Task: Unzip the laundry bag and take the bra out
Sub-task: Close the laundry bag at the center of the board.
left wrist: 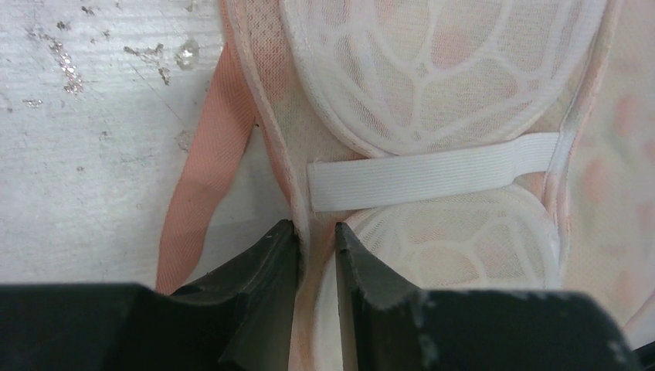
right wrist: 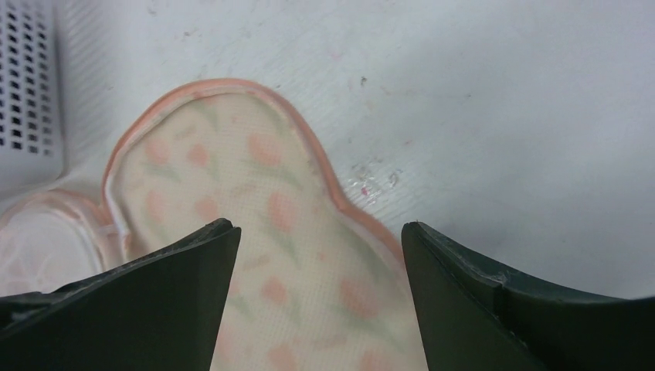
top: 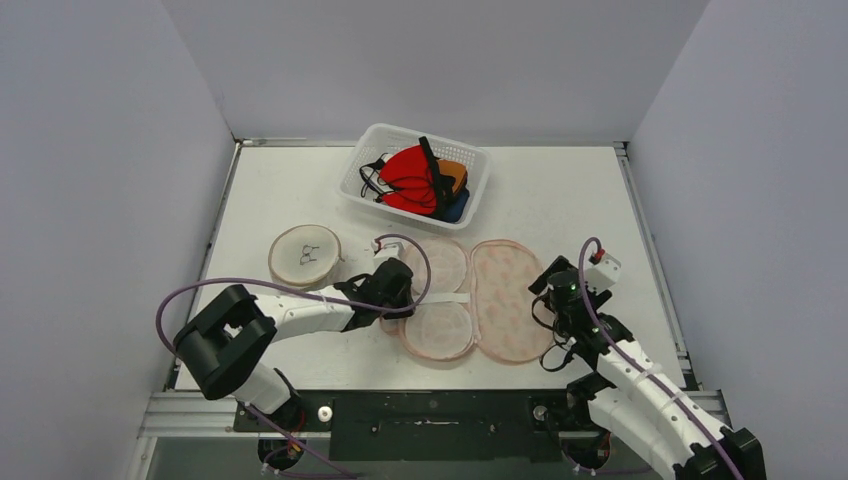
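Pinching the pink rim of the laundry bag, the left gripper is anchoring the unzipped bag, the white elastic band stretched between its mesh cups, while the right gripper is hovering spread wide over the flipped lid.

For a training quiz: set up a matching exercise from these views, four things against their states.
Things:
1 left gripper
2 right gripper
3 basket
4 elastic strap

States:
A holds red clothing
B open over the flowered flap
C stretched across between the mesh cups
D closed on the bag's pink rim

Pairs: 1-D, 2-B, 3-A, 4-C
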